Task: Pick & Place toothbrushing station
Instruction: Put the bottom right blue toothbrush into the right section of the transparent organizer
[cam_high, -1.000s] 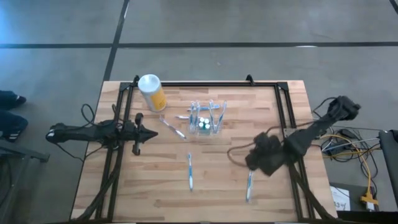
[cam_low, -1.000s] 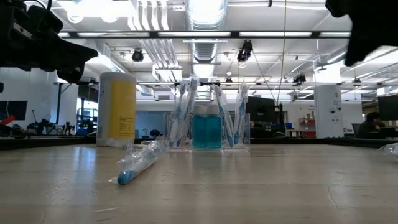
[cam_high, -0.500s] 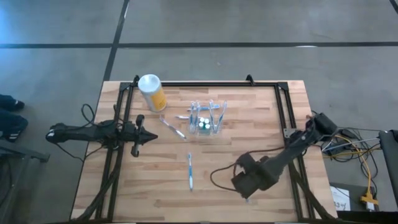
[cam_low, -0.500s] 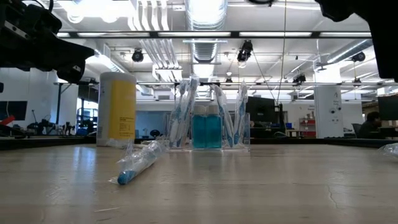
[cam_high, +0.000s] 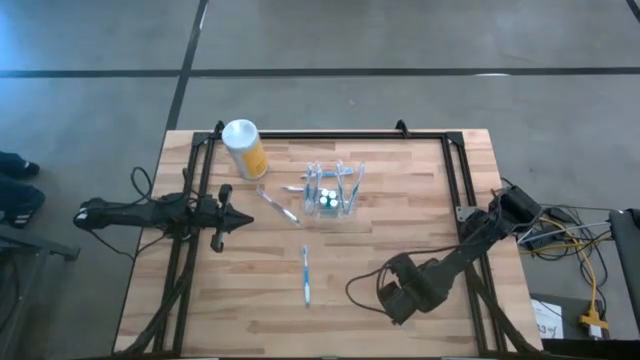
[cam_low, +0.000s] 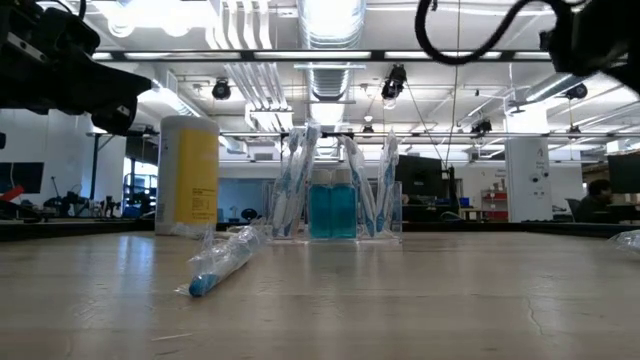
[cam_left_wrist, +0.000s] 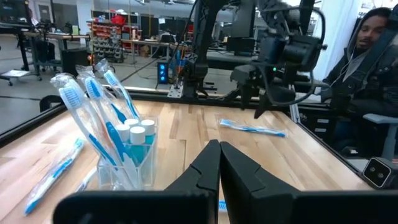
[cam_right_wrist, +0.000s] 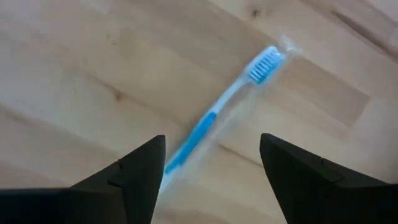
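The toothbrushing station (cam_high: 332, 190) is a clear holder with wrapped toothbrushes and small blue bottles standing in it, resting on the table's middle toward the far side; it also shows in the low view (cam_low: 335, 205) and the left wrist view (cam_left_wrist: 118, 155). My right gripper (cam_high: 397, 303) hovers open near the front right, fingers pointing down. A wrapped blue-and-white toothbrush (cam_right_wrist: 217, 115) lies flat on the wood below the gap, untouched. My left gripper (cam_high: 240, 220) waits shut left of the station.
A yellow canister with a white lid (cam_high: 243, 148) stands at the far left. A wrapped toothbrush (cam_high: 278, 207) lies left of the station, and another toothbrush (cam_high: 306, 275) lies toward the near edge. A black frame (cam_high: 455, 170) runs along the table's sides. A person (cam_left_wrist: 373, 56) sits beyond the right edge.
My right gripper has gone from the right side toward the table's near edge and a little leftward, coming down over the toothbrush at the front right, which it now covers in the high view. The toothbrush has stayed where it lay.
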